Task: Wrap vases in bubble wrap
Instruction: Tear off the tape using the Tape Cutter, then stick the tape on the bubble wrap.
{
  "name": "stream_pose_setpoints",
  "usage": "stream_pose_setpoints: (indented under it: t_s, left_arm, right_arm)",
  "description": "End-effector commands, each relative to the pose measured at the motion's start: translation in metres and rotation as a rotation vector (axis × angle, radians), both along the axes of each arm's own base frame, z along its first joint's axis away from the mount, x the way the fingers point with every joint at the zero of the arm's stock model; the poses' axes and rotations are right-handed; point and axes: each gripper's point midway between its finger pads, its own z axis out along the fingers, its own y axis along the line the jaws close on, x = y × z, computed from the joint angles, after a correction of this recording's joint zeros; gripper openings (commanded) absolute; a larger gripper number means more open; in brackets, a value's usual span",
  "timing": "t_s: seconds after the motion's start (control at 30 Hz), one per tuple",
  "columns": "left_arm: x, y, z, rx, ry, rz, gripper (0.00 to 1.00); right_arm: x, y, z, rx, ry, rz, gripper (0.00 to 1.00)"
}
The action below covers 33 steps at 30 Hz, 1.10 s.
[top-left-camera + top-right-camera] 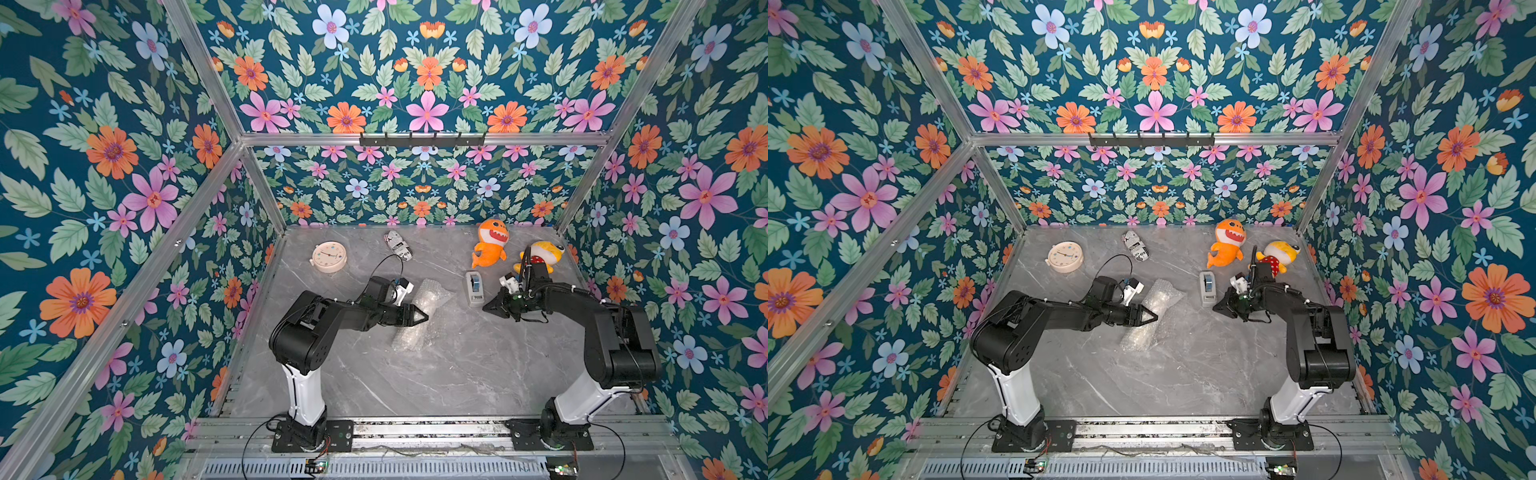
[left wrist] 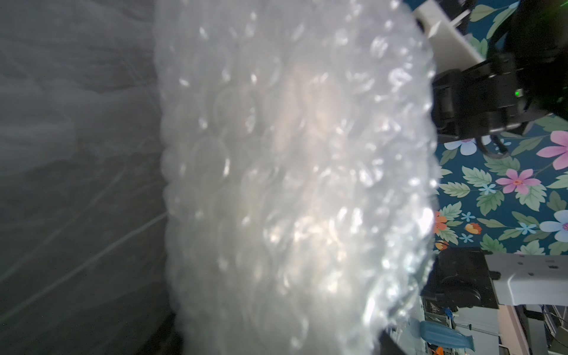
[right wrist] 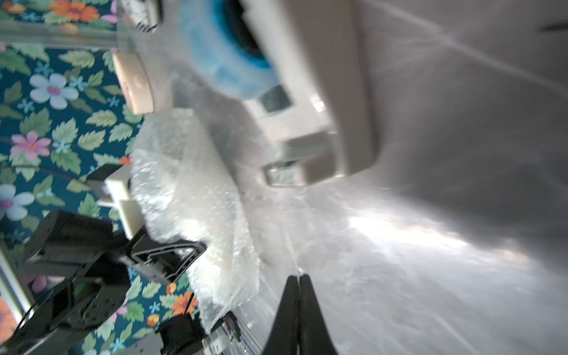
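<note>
While the left arm is stretching in from 9 o'clock, the left jaws are closed around the bubble wrap. The wrap is lying rolled into a long bundle near the middle of the tabletop. A thick part of it is being gripped between the jaws.

In both top views the bundle's long axis is running from 7 o'clock to 1 o'clock. It is lying between the left jaws, so the left arm is the nearer one. The right jaws are pressed together on nothing, hovering well apart at 3 o'clock of the bundle, near the tape dispenser.

The vase is not showing plainly. The left wrist view is giving only a cream glow through blurred bubbles, so I am judging that it is lying inside the roll. I cannot make out which end is holding the rim.
</note>
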Motion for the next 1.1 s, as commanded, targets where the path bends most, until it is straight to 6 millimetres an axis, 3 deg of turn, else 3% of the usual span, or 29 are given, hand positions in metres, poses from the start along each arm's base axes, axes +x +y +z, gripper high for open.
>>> stream_pose_setpoints:
  t_s: [0.0, 0.27, 0.43, 1.07]
  left_arm:
    - [-0.022, 0.017, -0.032, 0.128, 0.114, -0.015, 0.03]
    - [-0.026, 0.023, -0.034, 0.180, 0.103, -0.045, 0.03]
    - [-0.026, 0.023, -0.036, 0.183, 0.107, -0.047, 0.03]
    - [-0.025, 0.020, -0.037, 0.174, 0.119, -0.051, 0.02]
  right_arm:
    - [-0.020, 0.043, 0.030, 0.074, -0.063, 0.212, 0.00]
    - [-0.038, 0.121, 0.069, 0.265, -0.164, 0.498, 0.00]
    - [-0.049, 0.146, 0.062, 0.269, -0.114, 0.612, 0.00]
    - [-0.044, 0.157, 0.031, 0.229, -0.032, 0.647, 0.00]
